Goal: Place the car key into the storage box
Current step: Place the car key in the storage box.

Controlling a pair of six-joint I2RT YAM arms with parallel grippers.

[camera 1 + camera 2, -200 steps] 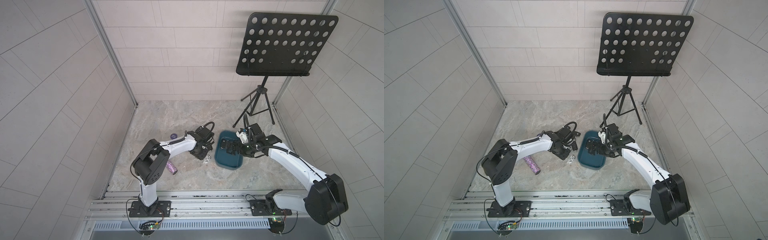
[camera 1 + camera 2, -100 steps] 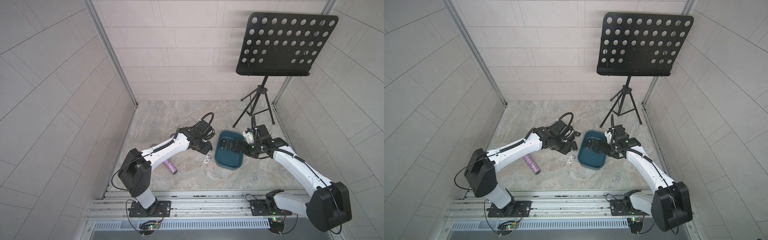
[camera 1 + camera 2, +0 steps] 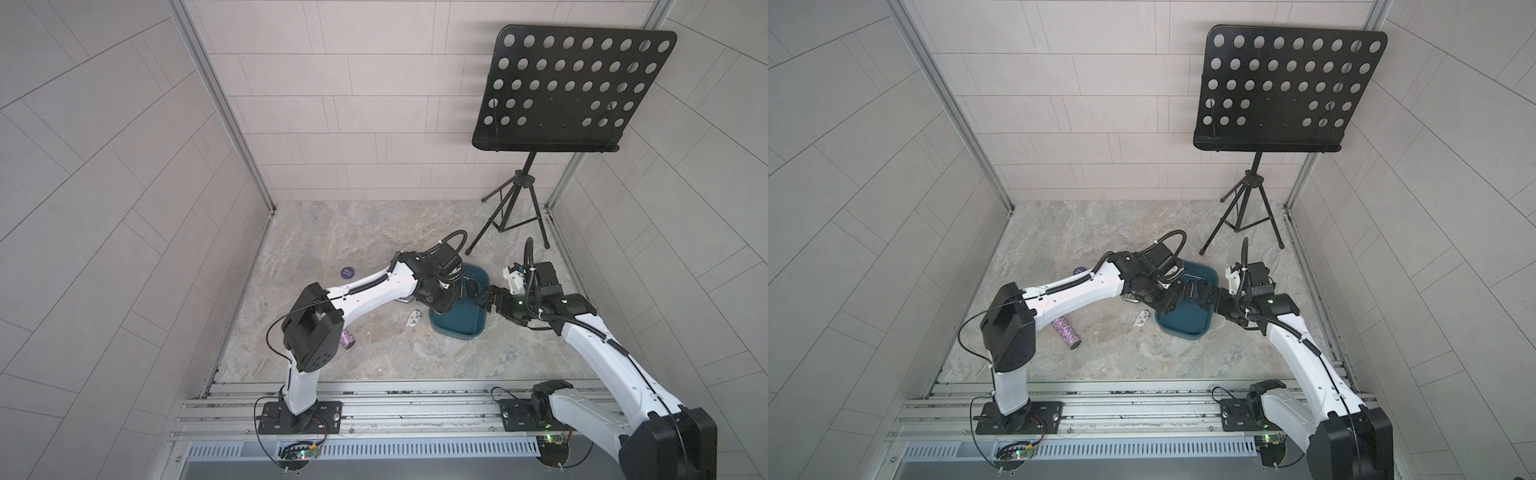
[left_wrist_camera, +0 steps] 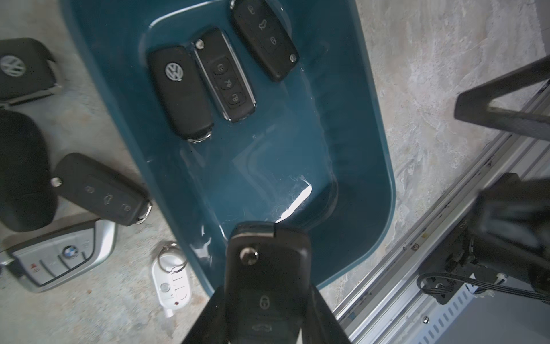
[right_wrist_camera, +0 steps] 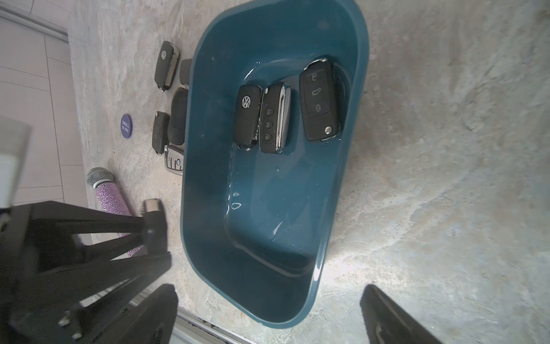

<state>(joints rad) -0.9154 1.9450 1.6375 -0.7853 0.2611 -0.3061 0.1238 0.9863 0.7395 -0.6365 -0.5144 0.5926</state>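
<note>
Teal storage box (image 4: 378,134), left end effector (image 4: 266,312) gripping car key (image 4: 268,262) over its rim, right end effector (image 5: 273,312) wide, fobs (image 4: 102,190) alongside

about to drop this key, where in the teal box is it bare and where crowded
Bare: the storage box floor between the three fobs and the end wall by the car key in the left gripper. Crowded: the fobs' end, and the table beside the box where the silver key and white remote lie.
</note>
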